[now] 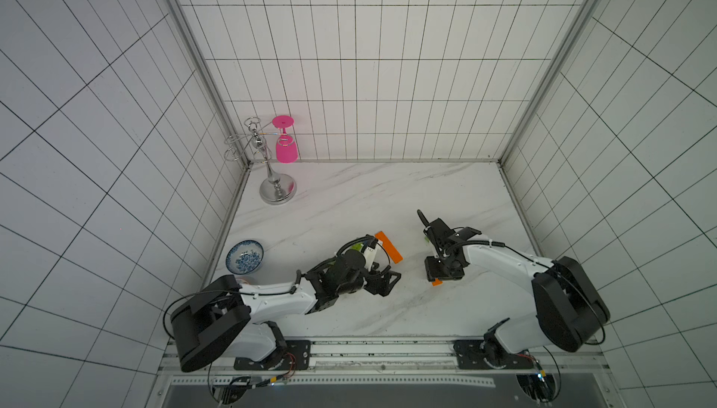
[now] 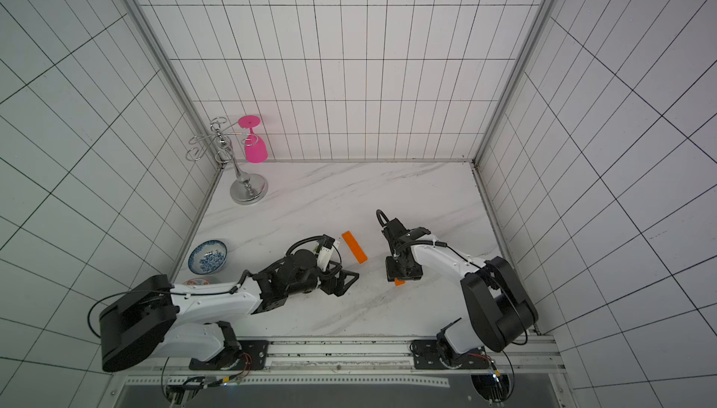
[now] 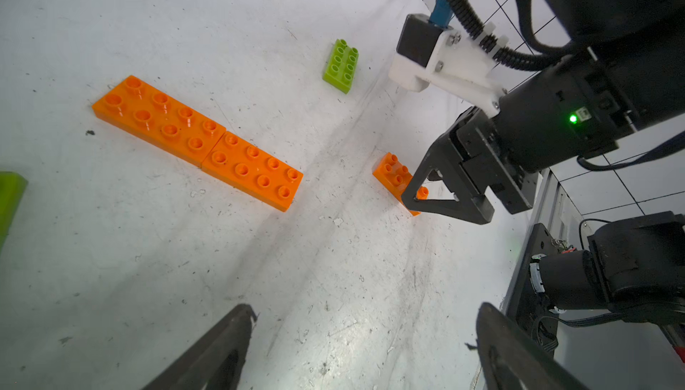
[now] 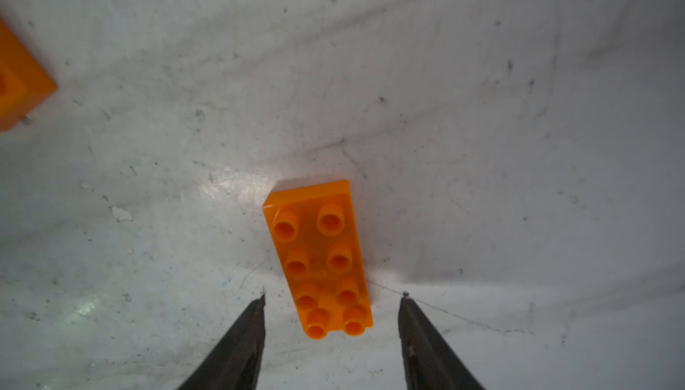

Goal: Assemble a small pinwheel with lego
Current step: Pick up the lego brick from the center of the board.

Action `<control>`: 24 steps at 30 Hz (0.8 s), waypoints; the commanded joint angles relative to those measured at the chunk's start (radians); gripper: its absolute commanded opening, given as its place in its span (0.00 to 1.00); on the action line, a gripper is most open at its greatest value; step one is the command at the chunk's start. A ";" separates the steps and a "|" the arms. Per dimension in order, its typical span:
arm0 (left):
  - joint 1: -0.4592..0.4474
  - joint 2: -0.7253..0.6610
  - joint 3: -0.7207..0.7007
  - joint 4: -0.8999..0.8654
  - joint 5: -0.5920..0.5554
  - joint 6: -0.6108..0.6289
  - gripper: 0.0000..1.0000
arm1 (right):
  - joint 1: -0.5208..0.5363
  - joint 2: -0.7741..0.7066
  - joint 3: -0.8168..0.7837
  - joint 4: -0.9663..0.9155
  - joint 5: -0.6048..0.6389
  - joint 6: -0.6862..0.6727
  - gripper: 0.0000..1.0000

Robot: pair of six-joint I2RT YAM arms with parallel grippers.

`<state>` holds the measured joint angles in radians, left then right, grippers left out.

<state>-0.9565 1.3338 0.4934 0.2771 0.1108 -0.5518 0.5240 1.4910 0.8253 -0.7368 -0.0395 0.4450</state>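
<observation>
Brick [image 4: 318,258], orange, flat on tabletop [image 4: 482,110] between right fingers [image 4: 244,340], gaps both sides. Left fingers [image 3: 222,347] wide, holding nothing, near two orange bricks [image 3: 196,139] lying end to end

In both top views the right arm [image 1: 446,266] covers an orange brick [image 1: 437,282] except for one corner. The left arm [image 1: 349,266] hides most of a green brick [image 1: 356,248] and of a small dish [image 2: 196,282]. The edge of the left wrist view cuts off a blurred green shape [image 3: 9,199]. The edge of the right wrist view cuts off an orange strip [image 4: 18,80].
</observation>
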 commanded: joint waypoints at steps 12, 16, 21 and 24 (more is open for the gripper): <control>0.094 -0.060 -0.026 -0.012 -0.012 -0.012 0.95 | 0.001 0.098 0.048 0.052 0.004 -0.048 0.44; 0.155 -0.083 -0.033 -0.025 0.013 0.001 0.94 | 0.001 0.110 0.067 0.076 0.020 -0.055 0.50; 0.168 -0.094 -0.030 -0.042 0.016 0.011 0.94 | 0.002 0.104 0.079 0.079 0.040 -0.071 0.58; 0.168 -0.093 -0.032 -0.034 0.023 0.005 0.94 | 0.002 0.081 0.073 0.071 0.067 -0.078 0.53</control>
<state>-0.7918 1.2503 0.4698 0.2428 0.1196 -0.5518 0.5259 1.5753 0.8642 -0.7174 -0.0162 0.3843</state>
